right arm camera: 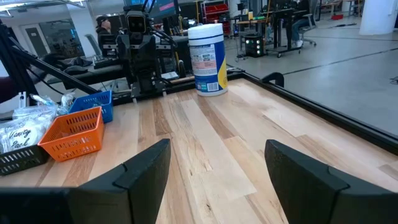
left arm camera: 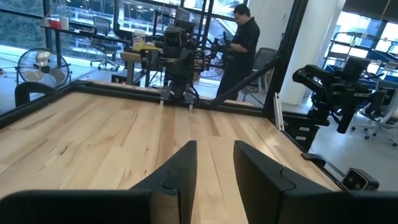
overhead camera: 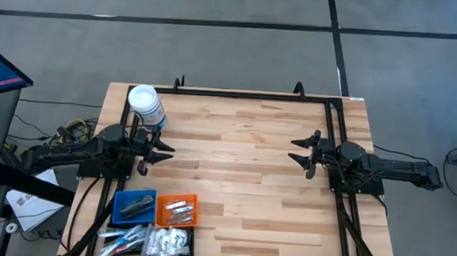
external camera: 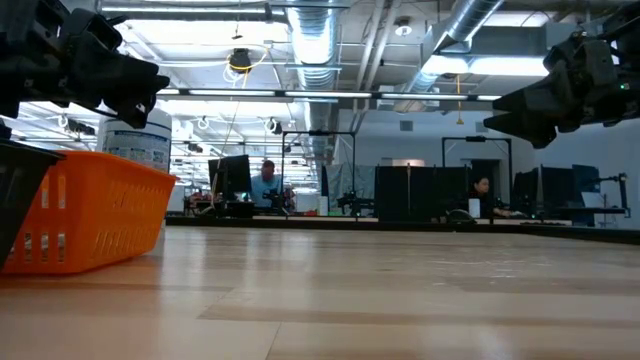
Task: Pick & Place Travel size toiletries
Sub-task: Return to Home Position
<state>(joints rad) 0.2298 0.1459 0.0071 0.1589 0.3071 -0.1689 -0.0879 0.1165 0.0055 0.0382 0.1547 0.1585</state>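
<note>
The travel size toiletries lie in the orange basket, the blue basket and the black basket, at a corner of the table on the left arm's side. The left gripper hangs near them, beside the white jar, fingers a little apart, holding nothing. The right gripper is well apart across the table, part open and empty.

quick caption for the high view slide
Left gripper and right gripper open, empty; toiletries lie sorted in three trays.
</note>
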